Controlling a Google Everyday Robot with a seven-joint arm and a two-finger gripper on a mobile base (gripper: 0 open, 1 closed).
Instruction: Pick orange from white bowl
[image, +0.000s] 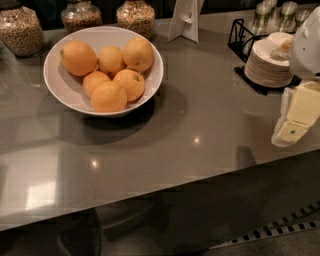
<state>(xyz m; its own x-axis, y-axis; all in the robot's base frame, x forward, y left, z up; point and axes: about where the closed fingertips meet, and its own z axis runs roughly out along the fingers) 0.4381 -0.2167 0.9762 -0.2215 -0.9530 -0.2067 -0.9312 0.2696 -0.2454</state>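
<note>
The white bowl (60, 85) stands on the grey counter at the back left. It holds several oranges packed together, such as one at the front (108, 96) and one at the back right (138, 54). A larger orange (78, 57) lies at the back left of the bowl. My gripper (292, 131), cream-coloured with a green dot, hangs at the far right edge of the view over the counter's front right part. It is far from the bowl and holds nothing that I can see.
Three glass jars of grain (80, 15) stand behind the bowl. A white folded card (185, 20) stands at the back middle. A stack of small white plates (267, 62) sits in a black rack at the right, just behind my gripper. The counter's front edge (165, 186) runs diagonally below.
</note>
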